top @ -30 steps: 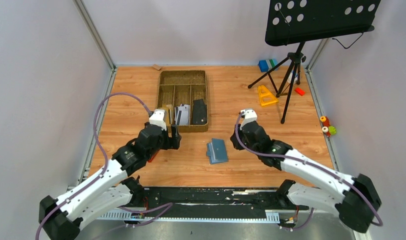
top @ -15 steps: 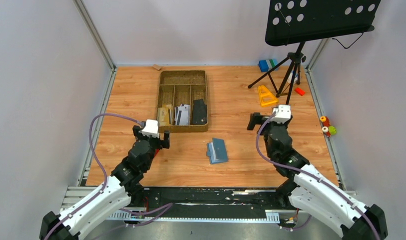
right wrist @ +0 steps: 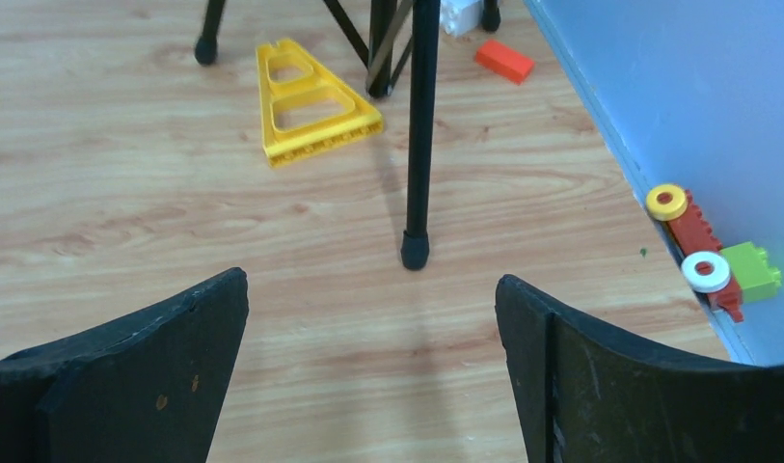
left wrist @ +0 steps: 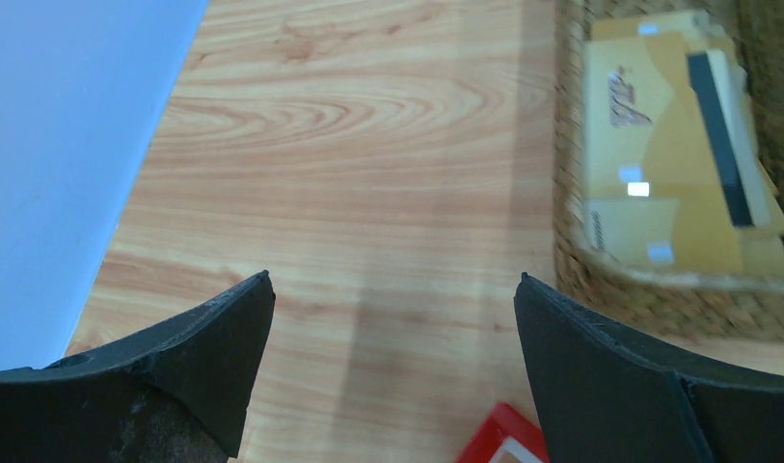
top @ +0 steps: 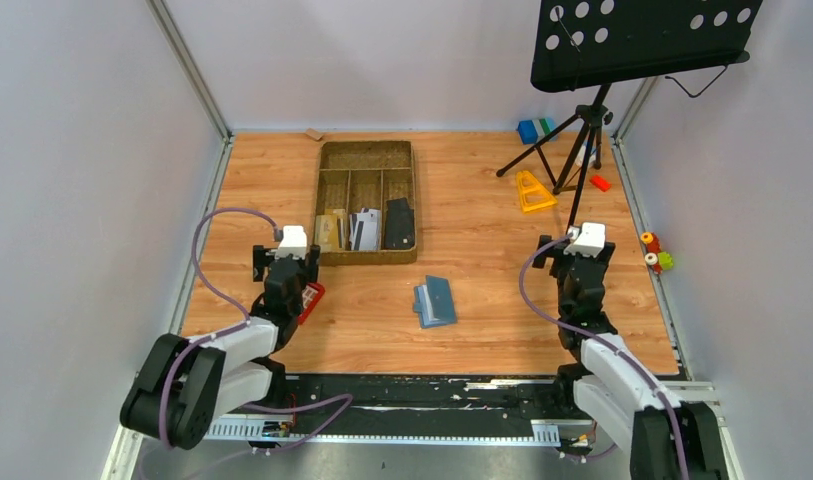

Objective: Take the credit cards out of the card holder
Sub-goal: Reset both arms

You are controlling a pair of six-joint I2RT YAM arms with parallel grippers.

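The cards point(top: 357, 230) are laid in the tray point(top: 367, 150), apart from the holder point(top: 435, 301) on the counter point(top: 482, 200). The left hand point(left wrist: 392, 289) and right hand point(right wrist: 370, 280) are held spread, empty: both still moving.

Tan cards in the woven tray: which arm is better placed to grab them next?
Left. The left end effector, open, is just short of the brown woven tray, tan cards in its wrist view. The right end effector, also open, faces the black stand leg.

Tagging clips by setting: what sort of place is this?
Probably a robot test cell: a wooden tabletop boxed by walls, left arm and right arm bolted at its edge, props like a woven tray and toy bricks.
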